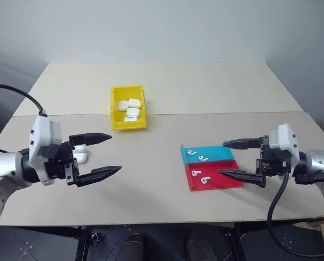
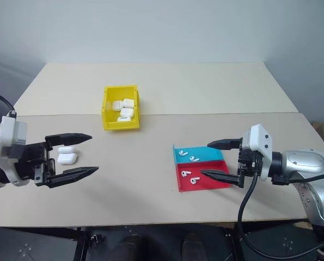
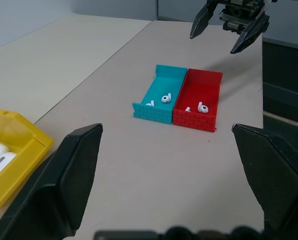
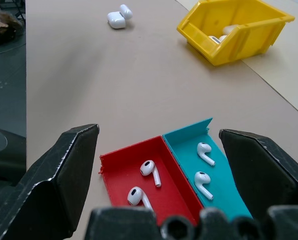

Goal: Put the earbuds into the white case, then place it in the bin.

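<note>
Four earbuds [image 4: 150,170] in tray [image 4: 181,134]

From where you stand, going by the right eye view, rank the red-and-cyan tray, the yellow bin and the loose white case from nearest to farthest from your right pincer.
1. Red-and-cyan tray, right beneath the right pincer, earbuds inside.
2. Yellow bin, farther back and toward the left.
3. Loose white case, far across by the left pincer.
</note>
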Available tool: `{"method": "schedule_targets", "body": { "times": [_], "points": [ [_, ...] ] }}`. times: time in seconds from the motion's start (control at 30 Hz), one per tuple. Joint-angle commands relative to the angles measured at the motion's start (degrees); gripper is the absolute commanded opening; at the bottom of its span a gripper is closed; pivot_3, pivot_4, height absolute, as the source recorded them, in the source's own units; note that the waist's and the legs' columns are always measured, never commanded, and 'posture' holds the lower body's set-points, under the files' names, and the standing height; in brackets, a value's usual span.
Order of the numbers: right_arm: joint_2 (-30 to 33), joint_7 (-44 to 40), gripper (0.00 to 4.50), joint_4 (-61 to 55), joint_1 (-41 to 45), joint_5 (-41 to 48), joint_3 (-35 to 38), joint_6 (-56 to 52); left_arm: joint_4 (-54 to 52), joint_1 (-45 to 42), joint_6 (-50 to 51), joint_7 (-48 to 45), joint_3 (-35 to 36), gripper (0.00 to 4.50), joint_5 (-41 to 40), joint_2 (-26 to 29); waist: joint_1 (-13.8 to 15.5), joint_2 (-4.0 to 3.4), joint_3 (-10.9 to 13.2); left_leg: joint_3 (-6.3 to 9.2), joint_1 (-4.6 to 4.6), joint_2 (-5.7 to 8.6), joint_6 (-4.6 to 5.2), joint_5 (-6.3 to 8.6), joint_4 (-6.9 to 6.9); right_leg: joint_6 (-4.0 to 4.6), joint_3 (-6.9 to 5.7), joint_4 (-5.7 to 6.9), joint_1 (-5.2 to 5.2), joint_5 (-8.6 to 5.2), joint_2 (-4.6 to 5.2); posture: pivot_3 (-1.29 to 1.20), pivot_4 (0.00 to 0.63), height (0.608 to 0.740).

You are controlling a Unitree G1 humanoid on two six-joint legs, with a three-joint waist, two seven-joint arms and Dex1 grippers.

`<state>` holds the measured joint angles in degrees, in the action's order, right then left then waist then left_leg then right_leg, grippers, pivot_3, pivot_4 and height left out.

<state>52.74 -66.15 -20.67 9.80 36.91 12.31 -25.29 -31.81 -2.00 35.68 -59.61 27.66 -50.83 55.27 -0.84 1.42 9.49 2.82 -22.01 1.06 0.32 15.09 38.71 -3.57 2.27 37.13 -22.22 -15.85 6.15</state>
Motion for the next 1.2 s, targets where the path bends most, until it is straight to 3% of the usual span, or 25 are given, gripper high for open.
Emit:
{"method": "schedule_targets", "body": {
  "times": [0.03,0.23,0.43,0.53,0.67,0.77,0.83,0.93,1.13,1.2],
  "points": [
    [0.35,0.01,4.48,-0.91,0.92,1.19,1.74,0.0,-0.11,-1.7,1.36,2.53,-0.13,4.5,-0.86,0.51,0.0,0.0,0.0,0.0,0.0,0.0,0.0,0.0,0.0,0.0,0.0,0.0,0.0,0.0,0.0,0.0,0.15,0.74],
    [0.27,0.28,4.48,-0.28,1.74,1.06,1.46,-0.44,-1.24,-1.79,6.33,6.65,1.16,4.5,-3.65,1.59,-0.1,0.0,0.0,0.01,-0.01,0.0,0.0,0.0,0.0,0.0,0.0,0.0,-0.01,0.0,0.0,0.0,0.15,0.74],
    [0.46,2.45,4.48,0.13,4.74,0.57,0.6,-1.75,-2.65,-5.77,19.51,15.86,3.81,4.5,-10.15,10.17,-0.07,0.01,0.01,0.02,0.0,0.0,0.01,0.0,0.0,0.0,0.01,0.03,-0.02,0.0,0.0,0.0,0.15,0.74],
    [0.62,3.89,4.48,-0.57,4.93,1.41,1.81,-3.37,-2.24,-10.7,28.05,22.61,1.98,4.5,-14.76,16.53,-0.01,0.04,0.04,0.03,-0.02,0.02,0.01,0.0,0.0,0.0,-0.02,0.02,-0.03,0.0,-0.02,0.0,0.15,0.74],
    [0.51,4.62,4.48,-1.81,4.03,3.48,3.33,-5.68,4.13,-24.1,39.34,37.09,-6.85,4.5,-24.12,18.95,0.28,0.05,0.05,0.05,-0.04,0.05,0.01,0.01,-0.02,-0.02,-0.03,0.01,-0.03,-0.01,-0.01,0.0,0.15,0.74],
    [0.18,4.75,4.48,-1.95,3.41,3.04,2.97,-5.27,18.29,-42.08,54.0,50.52,-22.21,4.5,-25.23,15.63,0.31,0.05,0.05,0.08,-0.01,0.13,0.01,0.01,0.02,-0.02,-0.04,0.07,0.0,-0.01,-0.01,0.0,0.15,0.74],
    [-0.17,5.38,4.48,-2.2,3.57,2.83,2.48,-5.31,27.53,-48.89,56.82,60.87,-28.85,4.5,-25.59,12.63,0.14,0.05,0.05,0.11,0.05,0.18,0.01,0.01,0.02,-0.04,-0.05,0.13,0.02,0.0,-0.01,0.0,0.15,0.74],
    [-0.9,6.74,4.48,-2.66,3.37,1.63,2.05,-4.46,41.65,-54.53,56.82,79.68,-32.03,4.5,-24.83,5.26,-0.19,0.06,0.05,0.1,0.06,0.21,0.01,0.0,0.01,-0.04,0.06,0.25,-0.06,0.0,0.0,0.0,0.15,0.74],
    [-1.79,9.31,4.48,-3.68,2.65,1.28,2.44,-4.9,62.15,-64.07,56.82,97.23,-35.39,4.5,-36.28,1.29,-0.27,0.27,0.09,0.09,-0.92,0.26,-0.33,-0.2,0.19,-0.02,0.19,0.94,-1.27,0.01,0.05,0.0,0.15,0.74],
    [-1.91,9.66,4.48,-4.35,1.3,1.15,2.75,-4.6,67.03,-66.88,56.82,102.4,-35.67,4.5,-35.06,0.07,-0.1,0.28,0.09,0.09,-1.16,0.36,-0.7,-0.41,0.19,-0.03,0.18,1.03,-1.56,0.01,0.16,0.0,0.15,0.74]
  ]
}}
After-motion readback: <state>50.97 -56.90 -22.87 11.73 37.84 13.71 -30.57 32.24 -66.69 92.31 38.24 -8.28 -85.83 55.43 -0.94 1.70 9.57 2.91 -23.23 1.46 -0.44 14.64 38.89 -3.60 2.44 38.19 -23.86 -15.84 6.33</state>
